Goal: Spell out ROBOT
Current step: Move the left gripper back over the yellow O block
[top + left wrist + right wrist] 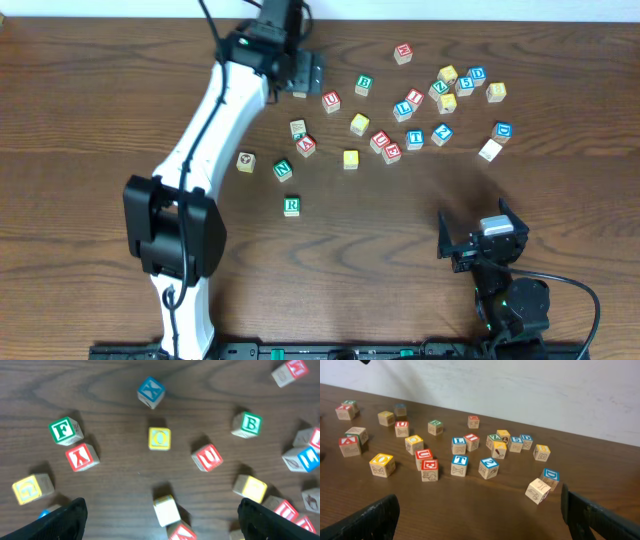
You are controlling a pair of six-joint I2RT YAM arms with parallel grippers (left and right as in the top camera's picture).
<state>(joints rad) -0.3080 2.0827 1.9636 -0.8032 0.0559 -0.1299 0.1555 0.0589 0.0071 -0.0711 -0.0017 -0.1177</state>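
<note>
A green R block (291, 206) stands alone at the front of the table. My left gripper (300, 75) (162, 521) hangs open and empty at the far side, above a yellow O block (159, 438) (298, 93). A green B block (246, 424) (364, 85) lies to the right of it. A second yellow O block (350, 158) (382, 465) and a blue T block (415, 139) (459, 465) lie mid-table. My right gripper (475, 230) (482, 515) is open and empty at the front right, away from all blocks.
Several other letter blocks are scattered across the far half: red U (207, 456), blue X (151, 391), green F (65, 430), green N (283, 170), red A (306, 146). A plain block (166, 509) lies between my left fingers' line. A wall (520, 390) backs the table.
</note>
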